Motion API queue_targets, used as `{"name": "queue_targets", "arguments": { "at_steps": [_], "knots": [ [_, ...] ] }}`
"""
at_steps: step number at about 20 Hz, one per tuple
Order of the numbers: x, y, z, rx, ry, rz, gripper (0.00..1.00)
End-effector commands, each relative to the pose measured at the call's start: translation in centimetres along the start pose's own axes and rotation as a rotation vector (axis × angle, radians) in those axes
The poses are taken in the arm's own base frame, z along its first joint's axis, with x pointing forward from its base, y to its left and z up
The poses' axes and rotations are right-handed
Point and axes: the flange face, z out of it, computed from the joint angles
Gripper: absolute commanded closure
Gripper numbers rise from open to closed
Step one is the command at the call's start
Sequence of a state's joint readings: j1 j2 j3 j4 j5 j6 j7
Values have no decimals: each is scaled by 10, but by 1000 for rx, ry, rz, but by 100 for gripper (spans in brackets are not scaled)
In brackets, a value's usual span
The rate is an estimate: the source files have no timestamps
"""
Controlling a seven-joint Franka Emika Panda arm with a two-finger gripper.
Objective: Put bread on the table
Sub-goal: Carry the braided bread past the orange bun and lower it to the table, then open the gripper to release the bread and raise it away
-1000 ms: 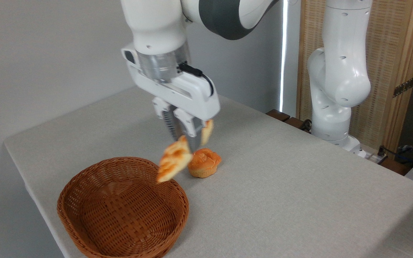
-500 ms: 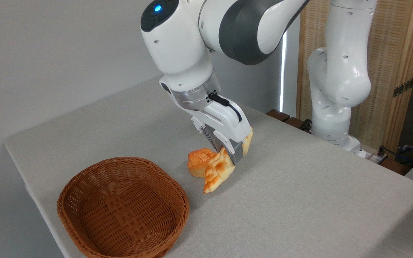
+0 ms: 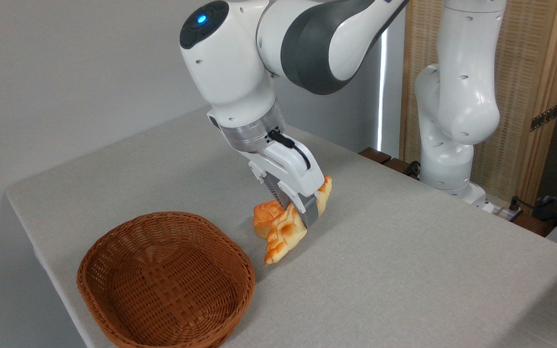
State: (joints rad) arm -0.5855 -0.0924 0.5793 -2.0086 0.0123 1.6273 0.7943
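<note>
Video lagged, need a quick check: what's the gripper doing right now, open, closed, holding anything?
Gripper: opening, letting go of the bread, tilted with its lower tip at or just above the table, beside the small bun.

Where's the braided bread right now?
The braided bread is mid-frame, between the gripper's opening fingers, tilted low over the table, just right of the basket, before the bun.

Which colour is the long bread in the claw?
Golden-yellow with browned ridges: the bread, in the fixed camera view.

Braided bread [image 3: 285, 235] between the hand's opening fingers, low tip at the table [image 3: 404, 270], beside a bun [image 3: 265, 216].
</note>
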Motion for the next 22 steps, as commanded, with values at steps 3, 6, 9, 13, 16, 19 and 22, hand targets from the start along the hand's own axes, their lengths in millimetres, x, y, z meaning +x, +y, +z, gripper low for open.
{"name": "queue_targets", "arguments": {
  "at_steps": [3,6,9,13,16,19,22],
  "knots": [
    [3,-2,1,27,-10,32,0],
    [3,-2,2,28,-11,32,0],
    [4,-3,-4,36,-1,32,0],
    [5,-5,-45,86,70,20,0],
    [7,0,-99,132,185,16,0],
    [7,5,-128,137,267,17,0],
    [9,1,-128,143,261,17,0]
  ]
}}
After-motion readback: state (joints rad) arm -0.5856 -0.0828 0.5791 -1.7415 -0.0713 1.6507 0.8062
